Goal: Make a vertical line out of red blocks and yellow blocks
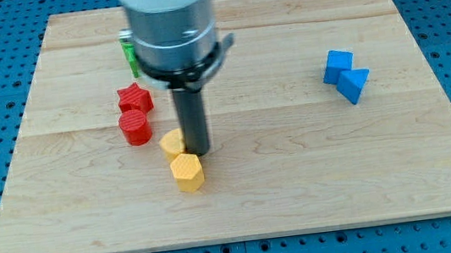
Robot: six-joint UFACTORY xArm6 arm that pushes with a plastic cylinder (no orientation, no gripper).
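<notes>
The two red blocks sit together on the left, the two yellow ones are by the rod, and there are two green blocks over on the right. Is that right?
Not quite. The two blocks on the view's right are blue, not green, as the camera view shows. The red blocks do sit together on the left, and the yellow blocks are by my tip.

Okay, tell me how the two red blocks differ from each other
The red star block has a pointed, star-like outline, while the red cylinder is round with a flat circular top. The star sits nearer the view's top; the cylinder lies just below it, closer to the yellow blocks. The cylinder is also nearer my tip. Both are the same red and appear to touch.
</notes>
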